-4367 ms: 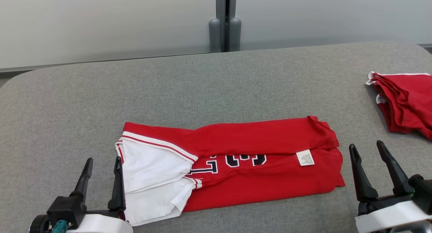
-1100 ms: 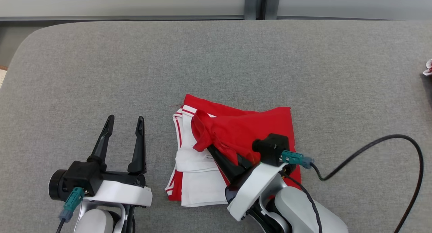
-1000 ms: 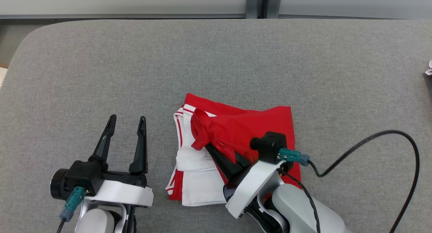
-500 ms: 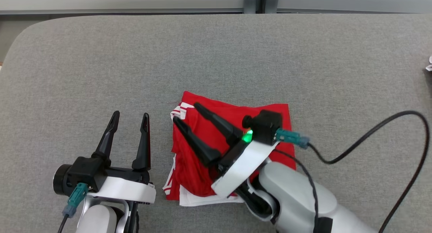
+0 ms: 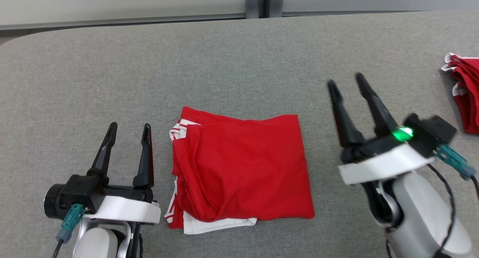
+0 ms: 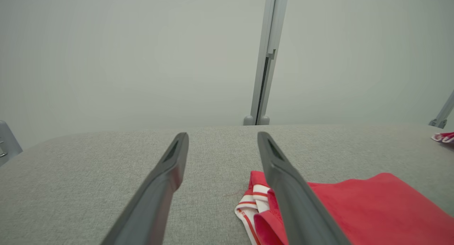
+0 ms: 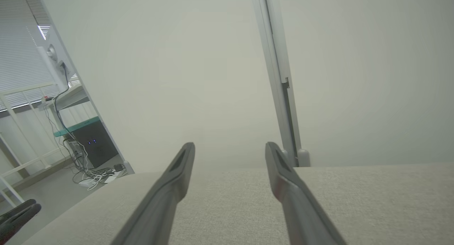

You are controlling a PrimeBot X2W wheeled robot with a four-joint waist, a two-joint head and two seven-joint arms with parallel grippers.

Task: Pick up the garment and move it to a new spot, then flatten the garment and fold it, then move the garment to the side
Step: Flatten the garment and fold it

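The red garment (image 5: 243, 164) lies folded into a rough square on the grey table (image 5: 224, 63), white striped trim poking out at its left and bottom edges. In the left wrist view its red corner and trim (image 6: 354, 209) show between my fingers, partly behind the right one. My left gripper (image 5: 129, 128) stands open just left of the garment, empty. My right gripper (image 5: 346, 80) is open and empty, to the right of the garment and clear of it. In the right wrist view the right gripper (image 7: 230, 147) points over bare table toward the wall.
Another red and white garment (image 5: 466, 93) lies bunched at the table's right edge. A grey partition post (image 5: 256, 2) stands behind the far edge. Cables and a dark box (image 7: 94, 147) sit on the floor beyond the table's end.
My right gripper let go of the garment's flap, which dropped flat over the white part. It then opened and swung out to the right. The head view shifted too.
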